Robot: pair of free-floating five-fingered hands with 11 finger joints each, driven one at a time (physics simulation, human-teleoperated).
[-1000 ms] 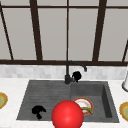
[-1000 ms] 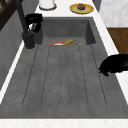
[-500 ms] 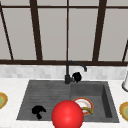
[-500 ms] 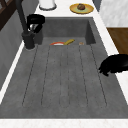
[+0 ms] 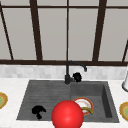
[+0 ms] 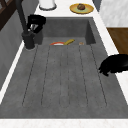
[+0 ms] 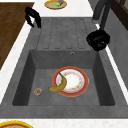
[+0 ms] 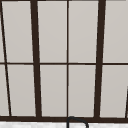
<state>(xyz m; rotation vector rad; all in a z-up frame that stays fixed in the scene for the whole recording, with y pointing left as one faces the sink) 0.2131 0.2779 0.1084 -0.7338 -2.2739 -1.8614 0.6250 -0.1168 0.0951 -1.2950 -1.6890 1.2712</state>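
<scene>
My right hand hovers right beside the base of the black faucet, its fingers curled in; I see it again by the faucet in the left side view and in the right side view. My left hand floats over the front left of the grooved drainboard, fingers hanging relaxed, holding nothing. At the front edge it appears as a dark shape. In the basin lies a red-rimmed plate with a banana on it.
A red sphere sits in front of the sink's front edge. A small round item lies in the basin. Yellow plates stand on the counter. A white container is to the right of the basin.
</scene>
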